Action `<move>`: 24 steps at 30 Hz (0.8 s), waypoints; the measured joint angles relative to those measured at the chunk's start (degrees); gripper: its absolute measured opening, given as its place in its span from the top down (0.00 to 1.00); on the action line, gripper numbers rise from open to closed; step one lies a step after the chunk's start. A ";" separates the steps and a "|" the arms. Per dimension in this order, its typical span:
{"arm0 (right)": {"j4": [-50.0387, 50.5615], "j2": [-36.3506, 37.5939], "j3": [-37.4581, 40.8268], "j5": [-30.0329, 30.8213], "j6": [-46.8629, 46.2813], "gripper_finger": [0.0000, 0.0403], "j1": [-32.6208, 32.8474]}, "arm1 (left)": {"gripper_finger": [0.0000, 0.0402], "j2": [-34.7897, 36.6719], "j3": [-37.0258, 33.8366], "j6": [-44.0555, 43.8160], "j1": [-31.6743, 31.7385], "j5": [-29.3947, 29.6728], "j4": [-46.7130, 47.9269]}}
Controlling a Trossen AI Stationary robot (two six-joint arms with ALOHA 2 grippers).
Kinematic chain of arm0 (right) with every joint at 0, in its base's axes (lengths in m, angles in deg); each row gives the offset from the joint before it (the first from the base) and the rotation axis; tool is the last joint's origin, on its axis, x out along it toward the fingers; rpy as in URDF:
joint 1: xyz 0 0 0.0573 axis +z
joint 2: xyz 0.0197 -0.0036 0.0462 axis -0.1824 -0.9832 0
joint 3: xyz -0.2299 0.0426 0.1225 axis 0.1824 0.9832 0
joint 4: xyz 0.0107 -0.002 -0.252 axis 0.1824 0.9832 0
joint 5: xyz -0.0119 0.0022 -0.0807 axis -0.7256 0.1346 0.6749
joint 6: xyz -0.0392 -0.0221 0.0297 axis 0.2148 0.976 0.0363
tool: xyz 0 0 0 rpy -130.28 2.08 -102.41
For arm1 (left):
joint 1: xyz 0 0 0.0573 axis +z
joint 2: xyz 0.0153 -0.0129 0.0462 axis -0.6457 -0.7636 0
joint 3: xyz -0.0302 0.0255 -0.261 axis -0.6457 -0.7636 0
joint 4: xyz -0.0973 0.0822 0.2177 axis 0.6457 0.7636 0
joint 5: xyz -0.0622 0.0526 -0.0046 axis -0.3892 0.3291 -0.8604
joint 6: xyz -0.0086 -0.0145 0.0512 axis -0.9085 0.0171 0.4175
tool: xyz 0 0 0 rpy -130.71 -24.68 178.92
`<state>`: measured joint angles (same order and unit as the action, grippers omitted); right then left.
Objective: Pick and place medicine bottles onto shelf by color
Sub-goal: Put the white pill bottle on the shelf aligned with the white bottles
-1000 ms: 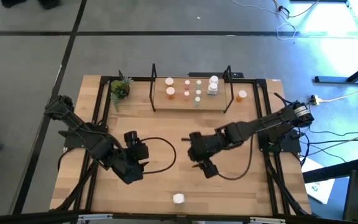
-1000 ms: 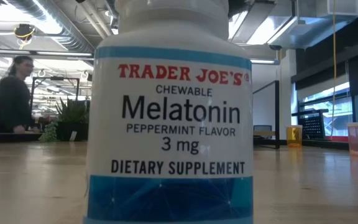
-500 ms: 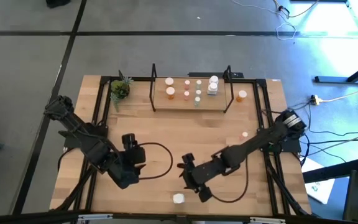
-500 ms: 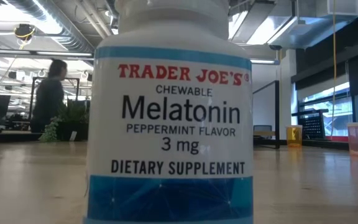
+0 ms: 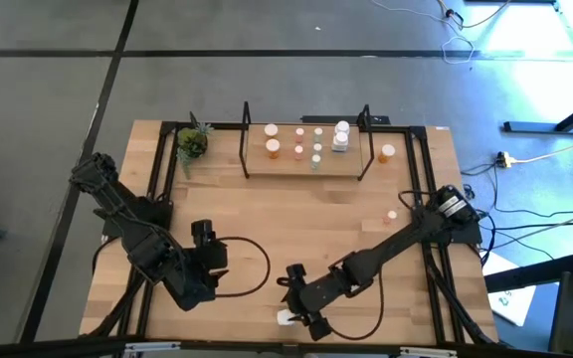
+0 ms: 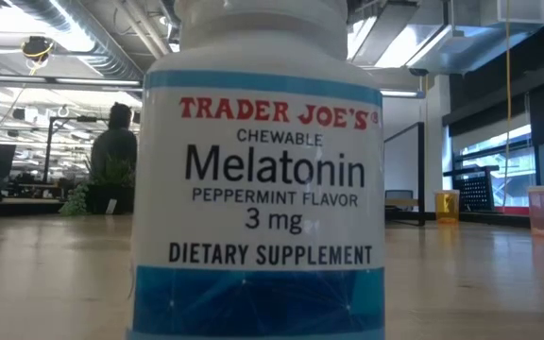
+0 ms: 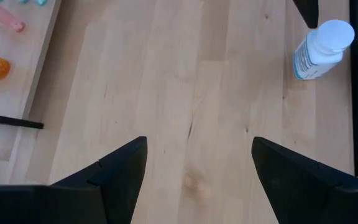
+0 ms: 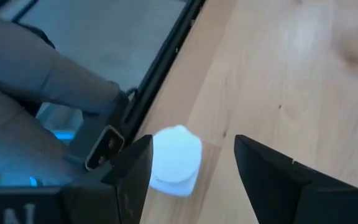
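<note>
Right gripper (image 5: 299,320) moved from mid-table to near edge, jaws open beside your white melatonin bottle (image 5: 285,318), nothing held. Left gripper (image 5: 204,236) open, empty.

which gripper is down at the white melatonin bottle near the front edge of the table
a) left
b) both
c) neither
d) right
d: the high view shows the right gripper reaching over the white melatonin bottle with its jaws open, while the left gripper waits further to the left over bare table.
</note>
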<state>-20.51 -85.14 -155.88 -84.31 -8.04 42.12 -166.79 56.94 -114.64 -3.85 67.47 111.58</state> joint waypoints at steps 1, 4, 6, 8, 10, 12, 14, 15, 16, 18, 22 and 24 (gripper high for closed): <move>-0.29 -0.31 0.00 -0.02 0.02 0.43 0.11 | 0.29 0.00 0.00 0.00 0.00 0.00 0.00; -0.64 -0.96 0.00 0.00 0.41 0.43 0.22 | 0.29 0.00 0.00 -0.53 0.00 0.00 -0.01; -0.64 -1.41 0.00 0.04 0.34 0.43 0.37 | 0.29 0.00 0.00 -0.87 0.00 0.02 0.00; -0.70 -1.97 0.00 0.05 0.26 0.43 0.46 | 0.29 0.00 0.00 -0.87 0.00 0.01 0.00; -0.64 -2.55 0.00 0.05 0.48 0.43 0.48 | 0.29 0.00 0.00 -0.87 0.00 -0.02 0.00; -0.58 -3.03 0.00 0.05 0.37 0.43 0.48 | 0.29 0.00 0.00 -0.90 0.00 -0.02 0.00; -0.59 -3.15 0.00 0.04 0.08 0.43 0.48 | 0.29 0.00 0.00 -0.88 0.00 -0.04 0.00; -0.70 -3.15 0.00 0.03 0.04 0.43 0.47 | 0.29 0.00 0.00 -0.89 0.00 -0.04 0.00; -0.82 -3.15 0.00 0.02 0.01 0.43 0.48 | 0.29 0.00 0.00 -0.89 0.00 -0.04 0.00; -1.15 -3.15 0.00 -0.12 -0.29 0.43 0.48 | 0.29 0.00 0.00 -0.89 0.00 -0.04 0.00; -2.33 -3.15 0.00 -3.90 -1.53 0.43 0.44 | 0.29 0.00 0.00 -0.87 0.00 -0.07 0.00; -2.26 -3.15 0.00 -4.46 -1.49 0.43 0.49 | 0.29 0.00 0.00 -0.88 0.00 -0.07 0.00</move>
<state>-22.77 -88.29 -155.88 -88.77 -9.53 42.62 -166.79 56.94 -115.52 -3.85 67.39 111.58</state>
